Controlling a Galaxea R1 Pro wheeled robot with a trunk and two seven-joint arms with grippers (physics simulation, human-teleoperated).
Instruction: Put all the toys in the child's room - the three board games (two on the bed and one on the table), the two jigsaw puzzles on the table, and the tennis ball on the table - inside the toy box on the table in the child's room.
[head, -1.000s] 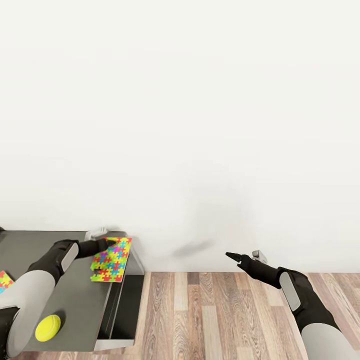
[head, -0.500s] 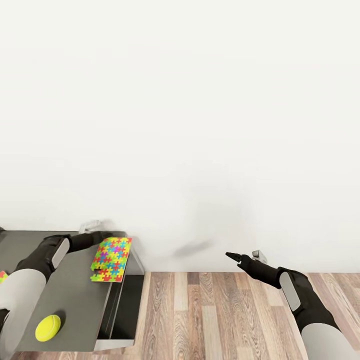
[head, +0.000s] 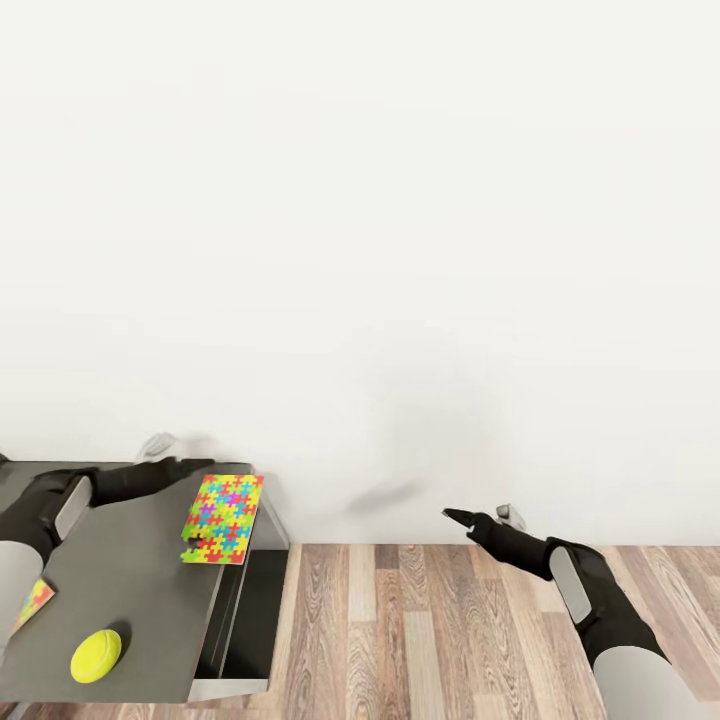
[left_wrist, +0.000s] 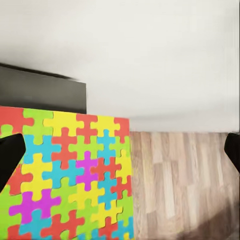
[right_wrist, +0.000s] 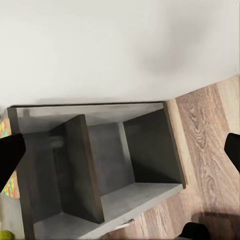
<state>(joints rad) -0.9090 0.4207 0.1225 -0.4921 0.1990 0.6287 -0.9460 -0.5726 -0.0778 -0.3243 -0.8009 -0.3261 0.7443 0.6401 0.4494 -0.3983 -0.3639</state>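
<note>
Two brightly coloured jigsaw puzzle sheets are seen in the head view on the long grey-topped table (head: 130, 560). One many-coloured mosaic puzzle sheet (head: 223, 505) lies flat at the table's end nearest the wall, its far edge reaching the table's corner. A second puzzle sheet (head: 33, 603) is seen only as a sliver at the picture's left border, partly covered by the left arm. A yellow-green tennis ball (head: 96, 655) rests on the table top near its front edge, well apart from both sheets.

The left gripper (head: 190, 464) is held low over the table just beside the corner sheet, apart from it. In the left wrist view the mosaic sheet (left_wrist: 70, 175) lies between two dark fingertips set wide apart, so the jaws are judged to be spread and nothing is held. The gripper is being drawn back from this sheet, which stays where it is; because it lies thin and flat, an edge would probably have to be reached at the table's border.

The right gripper (head: 458, 517) is held out over the wood plank floor (head: 420, 630), away from the table, presumably to keep it clear of the work. Its fingertips are seen far apart in the right wrist view, with nothing between them, above a dark grey open shelf unit (right_wrist: 100, 170).
</note>
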